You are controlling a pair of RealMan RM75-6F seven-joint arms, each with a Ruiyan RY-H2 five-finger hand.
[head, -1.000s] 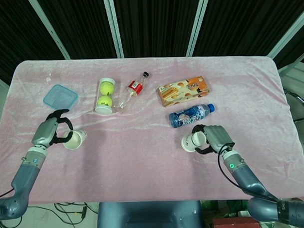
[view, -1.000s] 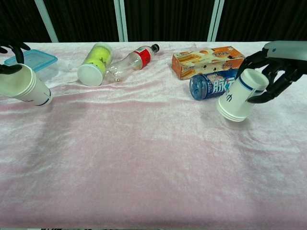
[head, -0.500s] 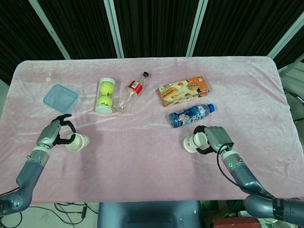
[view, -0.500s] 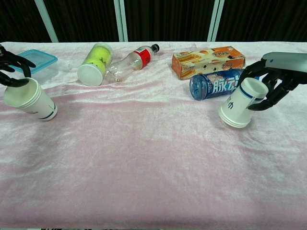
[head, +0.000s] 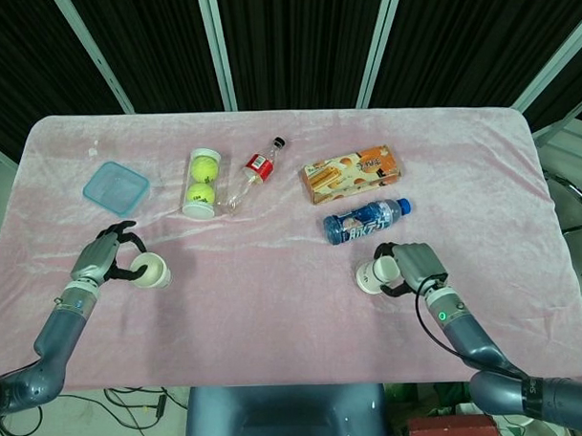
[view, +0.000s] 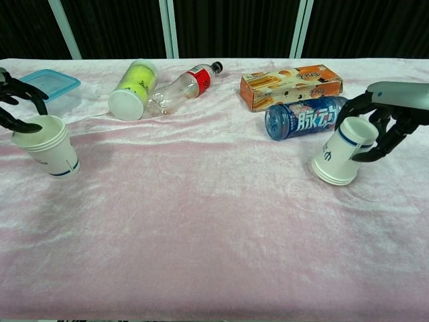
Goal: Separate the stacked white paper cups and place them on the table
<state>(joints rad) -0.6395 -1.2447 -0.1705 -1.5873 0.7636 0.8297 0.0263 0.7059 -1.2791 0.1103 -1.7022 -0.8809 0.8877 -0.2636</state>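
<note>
Pink cloth-covered table [head: 275, 305] taken as setting; the blue drink bottle [head: 364, 219] lying on its side is used as landmark.

Snack box [head: 351, 172] noted just behind the bottle. Tennis-ball tube [head: 201, 182] and clear red-label bottle [head: 251, 173] lie well to the bottle's left. Blue lidded container [head: 115, 184] is seen furthest left of it.

Right cup stack [view: 340, 151] is found just in front of the bottle, tilted, rims toward the cloth, gripped around the base end by the right hand [head: 415, 263]. Left cup stack [view: 47, 145] stands near upright far left of the bottle, pinched at the rim by the left hand [head: 106, 257].

Cups judged very light, thin-walled, easily crushed and slightly slippery; nested rims likely to cling. Hold is best taken lightly around the stiff rolled rim or upper wall, not the soft mid-wall.
</note>
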